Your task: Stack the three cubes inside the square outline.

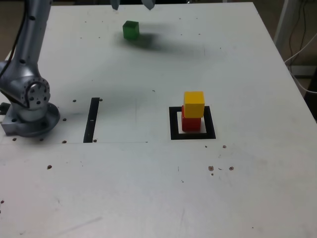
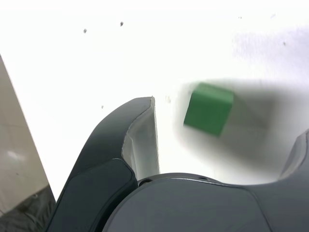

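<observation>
Red cube: sits upright on the table (image 1: 124,183) inside the square outline (image 1: 192,136), white centre showing around its base; the red cube (image 1: 191,124) appears only in the exterior view.
Yellow cube: the yellow cube (image 1: 194,104) rests on the red one, reaching slightly past it toward the exterior view's right.
Black strip: the black strip (image 1: 91,120) lies flat between the arm base (image 1: 32,116) and the outline, apart from both, with bare table on each side; the wrist view leaves it out.
Green cube: the green cube (image 1: 131,30) stands alone near the table's far edge, well apart from the stack, with open white surface between them.
End effector: the end effector (image 1: 132,5) is spread wide and holds nothing; the exterior view crops it to two fingertips, while the wrist view shows both fingers, with the green cube in the gap and bare table between it and each finger.
Far edge: runs just beyond the green cube in the exterior view; the wrist view adds a slanting table edge, with floor (image 2: 14,145) and a dark, creased thing (image 2: 29,215) past it.
</observation>
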`<move>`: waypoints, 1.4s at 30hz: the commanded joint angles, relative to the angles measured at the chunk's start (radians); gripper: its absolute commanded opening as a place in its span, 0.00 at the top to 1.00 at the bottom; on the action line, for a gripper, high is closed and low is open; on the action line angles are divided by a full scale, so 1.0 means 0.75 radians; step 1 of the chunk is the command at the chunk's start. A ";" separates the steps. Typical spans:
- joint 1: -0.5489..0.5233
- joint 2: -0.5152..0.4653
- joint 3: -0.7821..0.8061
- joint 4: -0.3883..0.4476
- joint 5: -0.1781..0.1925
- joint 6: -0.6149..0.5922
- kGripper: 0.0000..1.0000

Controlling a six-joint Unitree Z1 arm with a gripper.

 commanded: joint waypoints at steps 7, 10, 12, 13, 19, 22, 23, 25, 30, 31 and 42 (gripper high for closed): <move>0.094 0.053 0.063 -0.183 0.002 0.116 0.00; 0.103 0.070 0.072 -0.190 0.002 0.127 0.00; 0.101 0.081 0.086 -0.188 0.002 0.127 0.01; 0.097 0.087 0.092 -0.186 0.002 0.127 0.01; 0.059 0.105 0.123 -0.176 -0.014 0.127 0.02; 0.054 0.103 0.125 -0.164 -0.033 0.127 0.03; 0.052 0.104 0.123 -0.159 -0.039 0.127 0.04; 0.051 0.105 0.121 -0.154 -0.047 0.125 0.06; 0.049 0.105 0.123 -0.149 -0.052 0.110 0.12; 0.049 0.104 0.124 -0.148 -0.053 0.106 0.13; 0.053 0.096 0.154 -0.177 -0.059 0.040 0.48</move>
